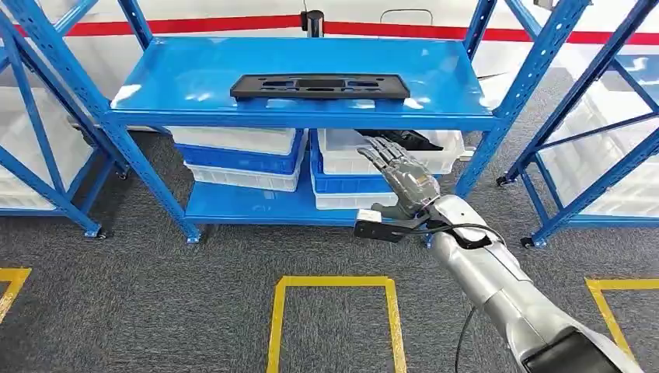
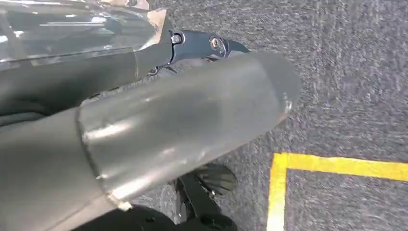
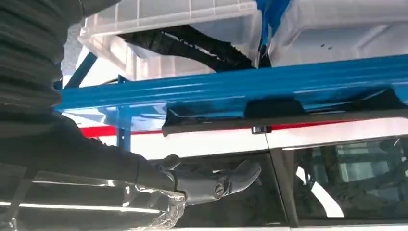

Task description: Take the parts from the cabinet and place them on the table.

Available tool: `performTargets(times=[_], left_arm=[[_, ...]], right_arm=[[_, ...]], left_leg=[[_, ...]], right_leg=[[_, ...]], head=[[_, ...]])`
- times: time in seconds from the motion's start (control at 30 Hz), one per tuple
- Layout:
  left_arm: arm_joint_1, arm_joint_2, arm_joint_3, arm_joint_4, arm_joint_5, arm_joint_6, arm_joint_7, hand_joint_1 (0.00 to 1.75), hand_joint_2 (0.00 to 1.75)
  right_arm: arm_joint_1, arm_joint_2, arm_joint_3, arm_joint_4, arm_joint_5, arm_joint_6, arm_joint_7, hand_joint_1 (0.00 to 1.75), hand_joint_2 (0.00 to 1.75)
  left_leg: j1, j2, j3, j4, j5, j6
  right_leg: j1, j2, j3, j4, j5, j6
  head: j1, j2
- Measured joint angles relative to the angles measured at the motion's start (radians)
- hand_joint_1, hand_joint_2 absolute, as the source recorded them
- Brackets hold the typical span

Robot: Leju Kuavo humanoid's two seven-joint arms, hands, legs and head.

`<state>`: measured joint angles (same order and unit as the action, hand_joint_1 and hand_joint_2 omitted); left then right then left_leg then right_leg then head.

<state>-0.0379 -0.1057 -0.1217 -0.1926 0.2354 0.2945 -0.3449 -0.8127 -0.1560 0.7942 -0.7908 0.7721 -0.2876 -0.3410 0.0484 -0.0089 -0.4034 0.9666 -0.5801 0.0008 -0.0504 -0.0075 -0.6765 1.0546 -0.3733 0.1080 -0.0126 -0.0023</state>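
Notably, right hand (image 1: 402, 180) empty, fingers spread, centre-right | flat black part (image 1: 319, 85) lay crosswise, up-left on shelf (image 1: 179, 78)

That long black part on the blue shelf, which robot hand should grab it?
The right hand, probably. It is raised in front of the blue shelf, fingers apart and empty, below the black part. The left arm's wrist view looks down at the carpet, so it seems to hang low.

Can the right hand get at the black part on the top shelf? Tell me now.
Probably yes. The right hand is open and raised in front of the rack, just below the shelf edge, and the black part lies flat and alone on the top shelf, with nothing between them.
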Motion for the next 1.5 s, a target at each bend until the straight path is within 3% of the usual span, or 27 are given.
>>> performTargets(times=[0.03,0.07,0.1,0.2,0.23,0.27,0.3,0.33,0.37,0.4,0.43,0.5,0.53,0.57,0.6,0.63,0.67,1.43,1.5], left_arm=[[-0.001,0.004,0.001,0.001,0.001,0.0,0.0,0.0,0.0],[-0.005,0.004,0.002,0.001,0.001,-0.001,0.0,0.0,0.0],[-0.006,0.003,0.003,0.001,0.001,-0.001,0.0,0.0,0.0],[-0.005,0.003,0.006,0.001,0.004,0.0,0.0,0.0,0.0],[-0.009,0.004,0.006,0.001,0.004,0.0,0.0,0.0,0.0],[-0.009,0.003,0.006,0.001,0.004,0.0,0.0,0.0,0.0],[-0.011,0.003,0.006,0.001,0.004,0.0,0.0,0.0,0.0],[-0.011,0.003,0.007,0.001,0.005,0.0,0.0,0.0,0.0],[-0.01,0.003,0.007,0.001,0.005,0.0,0.0,0.0,0.0],[-0.007,0.003,0.007,0.001,0.006,0.001,0.002,0.0,0.0],[-0.006,0.003,0.007,0.001,0.007,0.001,0.002,0.0,0.0],[-0.006,0.003,0.008,0.001,0.007,0.002,0.002,0.0,0.0],[-0.006,0.014,0.01,0.002,0.01,0.003,0.004,0.0,0.0],[-0.007,0.007,0.01,0.002,0.011,0.003,0.005,0.0,0.0],[-0.009,0.007,0.012,0.002,0.013,0.003,0.005,0.0,0.0],[-0.011,0.004,0.012,0.002,0.015,0.003,0.005,0.0,0.0],[-0.01,0.005,0.014,0.002,0.015,0.004,0.006,0.0,0.0],[-0.008,0.002,0.023,0.002,0.018,0.003,0.008,0.0,0.0],[-0.009,0.003,0.024,0.002,0.019,0.002,0.008,0.0,0.0]], right_arm=[[-0.001,-0.002,0.001,0.005,0.0,0.0,0.0,0.0,1.75],[-0.001,0.0,0.001,0.005,0.001,0.0,-0.001,0.0,1.75],[0.004,-0.001,0.0,0.005,0.001,0.002,0.0,0.0,1.75],[0.002,-0.003,-0.003,0.004,0.0,0.001,-0.001,0.0,1.75],[-0.002,-0.002,-0.003,0.004,0.0,0.001,-0.001,0.0,1.75],[-0.004,-0.002,-0.003,0.004,0.0,0.001,-0.001,0.0,1.75],[-0.003,-0.002,-0.002,0.004,0.0,0.001,-0.001,0.0,1.75],[0.0,-0.002,-0.002,0.005,0.0,0.001,-0.001,0.0,1.75],[0.003,-0.002,-0.001,0.005,0.0,0.001,-0.001,0.0,1.75],[0.004,-0.002,0.0,0.005,0.0,0.001,-0.001,0.0,1.75],[0.003,-0.002,0.0,0.005,0.0,0.001,-0.001,0.0,1.75],[0.001,-0.002,0.0,0.005,0.0,0.001,-0.002,0.0,1.75],[0.0,0.0,0.0,0.005,0.0,0.001,-0.002,0.0,1.75],[-0.001,0.0,0.0,0.005,0.0,0.002,-0.002,0.0,1.75],[0.0,0.0,0.0,0.005,0.0,0.002,-0.002,0.0,1.75],[0.002,0.0,0.0,0.005,0.0,0.002,-0.002,0.0,1.75],[0.002,0.001,0.0,0.005,0.001,0.003,-0.002,0.0,1.75],[-0.003,0.0,0.0,0.005,0.001,0.003,-0.002,0.0,1.75],[-0.013,0.005,-0.001,0.008,0.001,0.011,-0.002,0.0,1.75]], left_leg=[[-0.008,-0.001,-0.014,0.005,-0.011,-0.012],[-0.008,-0.001,-0.015,0.008,-0.014,-0.016],[-0.007,0.0,-0.012,0.001,-0.013,-0.019],[0.002,0.004,0.001,0.007,-0.027,-0.027],[0.001,0.007,-0.031,0.066,-0.045,-0.024],[-0.003,0.007,-0.083,0.15,-0.075,-0.022],[-0.007,0.007,-0.153,0.253,-0.11,-0.021],[-0.011,0.007,-0.215,0.33,-0.122,-0.016],[-0.016,0.007,-0.258,0.365,-0.112,-0.009],[-0.023,0.007,-0.28,0.357,-0.074,0.003],[-0.032,0.006,-0.282,0.308,-0.011,0.021],[-0.059,0.003,-0.25,0.151,0.122,0.068],[-0.066,0.007,-0.241,0.134,0.12,0.098],[-0.07,0.009,-0.234,0.112,0.127,0.099],[-0.074,0.009,-0.221,0.089,0.12,0.1],[-0.073,0.012,-0.216,0.086,0.119,0.065],[-0.072,0.01,-0.216,0.083,0.119,0.04],[-0.071,0.006,-0.216,0.083,0.121,0.043],[-0.074,0.005,-0.218,0.087,0.117,0.051]], right_leg=[[0.015,0.003,0.017,0.007,-0.021,-0.005],[0.009,0.008,0.019,-0.01,-0.04,-0.037],[0.012,0.009,0.012,-0.008,-0.043,-0.045],[0.013,0.019,0.027,-0.004,-0.065,-0.078],[0.015,0.019,0.036,-0.004,-0.068,-0.082],[0.018,0.018,0.041,-0.006,-0.072,-0.088],[0.024,0.018,0.046,-0.007,-0.076,-0.094],[0.031,0.019,0.05,-0.007,-0.081,-0.101],[0.039,0.019,0.055,-0.007,-0.086,-0.108],[0.046,0.021,0.062,-0.007,-0.09,-0.114],[0.054,0.024,0.072,-0.007,-0.096,-0.12],[0.07,0.026,0.093,-0.009,-0.107,-0.125],[0.07,0.026,0.097,-0.013,-0.109,-0.126],[0.072,0.027,0.095,-0.014,-0.111,-0.124],[0.075,0.026,0.091,-0.01,-0.111,-0.125],[0.069,0.025,0.089,-0.012,-0.111,-0.125],[0.07,0.023,0.088,-0.012,-0.111,-0.125],[0.069,0.018,0.091,-0.014,-0.11,-0.124],[0.065,0.018,0.091,-0.016,-0.109,-0.121]], head=[[0.011,0.0],[0.007,0.0],[-0.009,0.0],[-0.012,0.0],[-0.014,0.0],[-0.015,0.0],[-0.017,0.0],[-0.017,0.0],[-0.017,0.0],[-0.017,0.0],[-0.017,0.0],[-0.016,0.0],[-0.007,0.0],[-0.001,0.0],[-0.008,0.0],[-0.007,0.0],[-0.006,0.0],[-0.006,0.0],[-0.007,0.0]])
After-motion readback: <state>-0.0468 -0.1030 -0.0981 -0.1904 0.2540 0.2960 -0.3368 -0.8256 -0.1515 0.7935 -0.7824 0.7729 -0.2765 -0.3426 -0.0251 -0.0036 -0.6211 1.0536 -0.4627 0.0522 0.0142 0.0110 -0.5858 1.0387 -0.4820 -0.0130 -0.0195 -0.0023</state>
